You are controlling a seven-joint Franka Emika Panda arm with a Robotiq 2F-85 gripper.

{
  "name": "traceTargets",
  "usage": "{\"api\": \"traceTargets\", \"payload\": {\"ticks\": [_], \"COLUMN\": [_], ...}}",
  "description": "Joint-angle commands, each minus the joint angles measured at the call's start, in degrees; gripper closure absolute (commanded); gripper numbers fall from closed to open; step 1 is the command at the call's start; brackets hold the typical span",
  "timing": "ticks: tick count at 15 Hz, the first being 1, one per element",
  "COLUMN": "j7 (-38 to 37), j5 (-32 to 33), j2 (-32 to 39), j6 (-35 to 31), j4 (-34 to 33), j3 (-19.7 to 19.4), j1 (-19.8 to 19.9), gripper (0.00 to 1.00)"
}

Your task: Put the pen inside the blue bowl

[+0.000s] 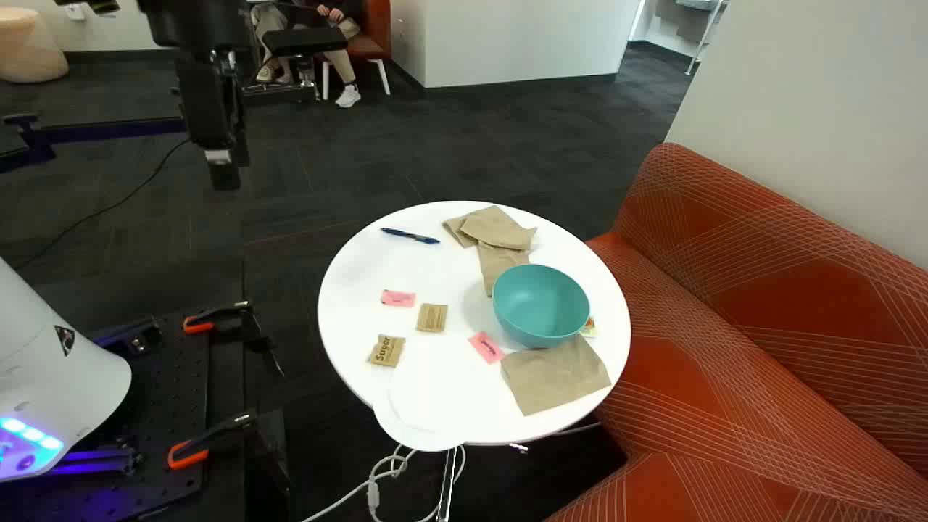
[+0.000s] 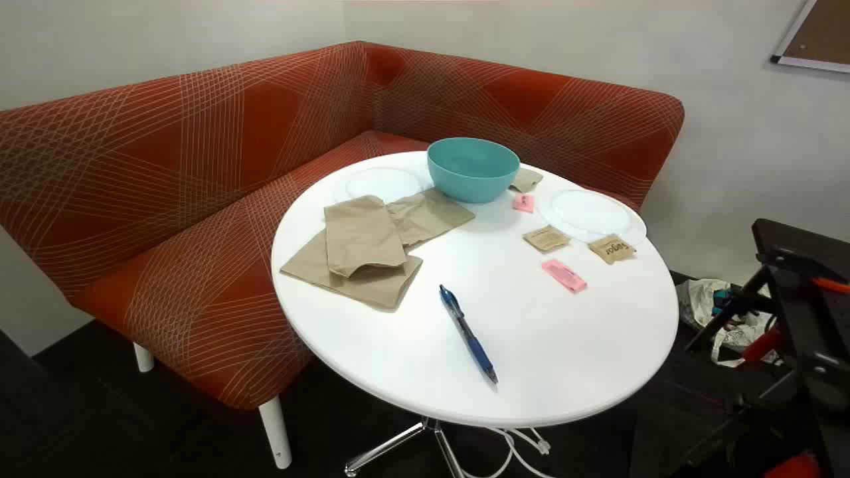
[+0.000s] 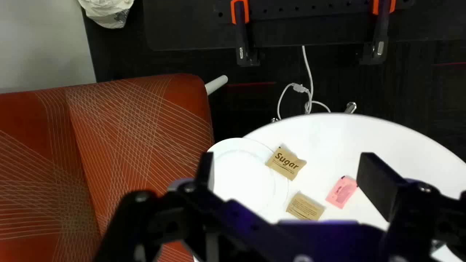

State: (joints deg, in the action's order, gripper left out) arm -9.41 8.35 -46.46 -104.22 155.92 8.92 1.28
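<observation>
The pen is a thin dark blue stick lying flat on the round white table. In an exterior view the pen lies on the near side of the table, apart from the cloths. The teal-blue bowl stands upright on the table, away from the pen; inside it I see nothing. It also shows in an exterior view. My gripper hangs in the air, well above and to the side of the table. In the wrist view the gripper is open with nothing between its fingers. The bowl is out of the wrist view; I cannot make out the pen there.
Tan folded cloths lie between pen and bowl; another cloth lies beside the bowl. Sugar packets and pink packets lie on the table. Clear plates sit near the edge. A red sofa borders the table.
</observation>
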Motion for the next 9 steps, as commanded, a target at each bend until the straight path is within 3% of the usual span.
{"api": "traceTargets", "payload": {"ticks": [1, 6, 9], "j7": [-0.52, -0.51, 0.02], "j5": [0.50, 0.50, -0.72], "j2": [0.13, 0.13, 3.39], "j6": [0.18, 0.18, -4.48], "j4": [-0.11, -0.11, -0.78], "j3": [-0.72, -0.72, -0.96], "j1": [-0.85, -0.85, -2.00], "gripper": [0.00, 0.00, 0.00]}}
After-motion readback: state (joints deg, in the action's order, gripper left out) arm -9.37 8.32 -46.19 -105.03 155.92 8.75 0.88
